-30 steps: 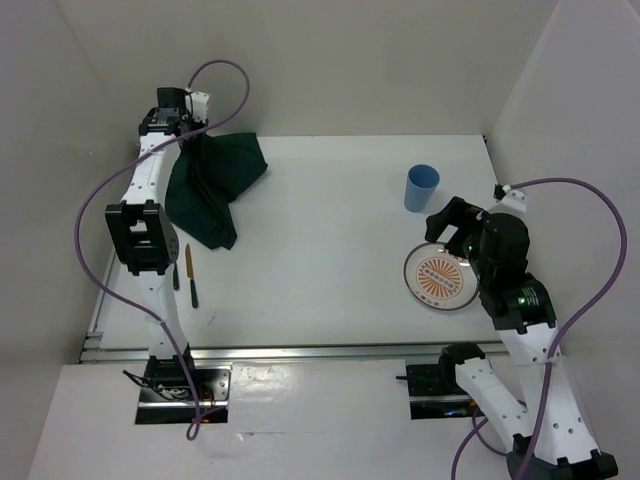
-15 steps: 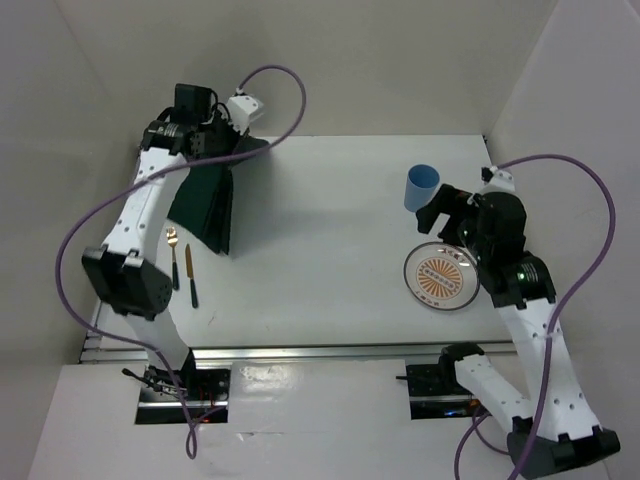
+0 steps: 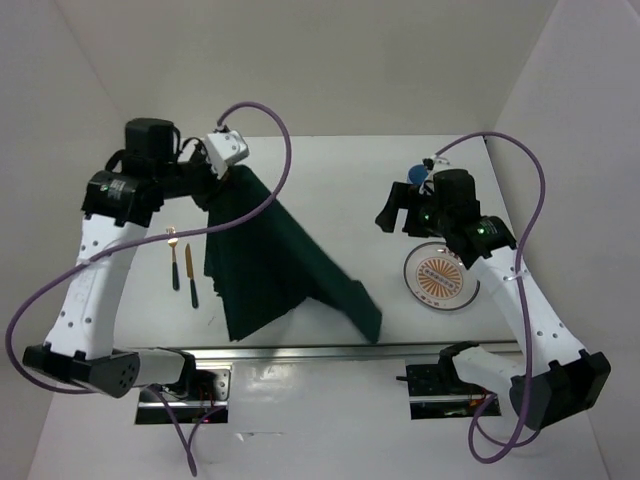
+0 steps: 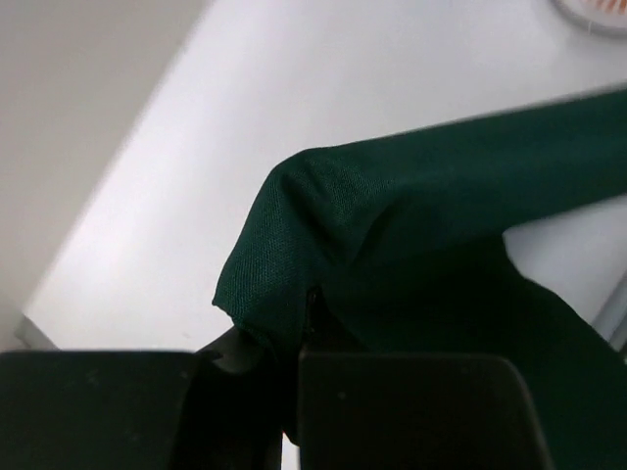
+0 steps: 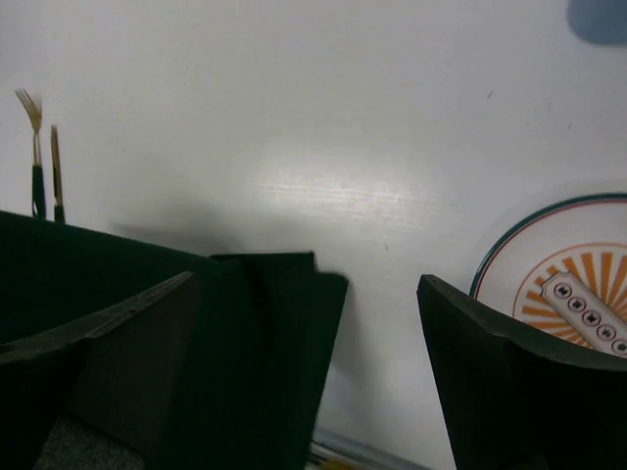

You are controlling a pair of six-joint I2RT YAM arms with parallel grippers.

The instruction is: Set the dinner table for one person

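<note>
Dinner table (image 3: 330, 180): green cloth (image 3: 270, 260) aloft.
Left gripper (image 4: 294, 367) pinches its corner; right gripper (image 5: 306, 282) wide, empty. Lay it flat.

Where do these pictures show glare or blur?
Top external: motion blur on the green cloth, mostly at its lower right end. Left wrist: cloth weave crisp, the left hand a dark blur at the bottom. Right wrist: a bright glare streak on the table, the right hand dark and soft, the blue cup smeared at top right.
</note>
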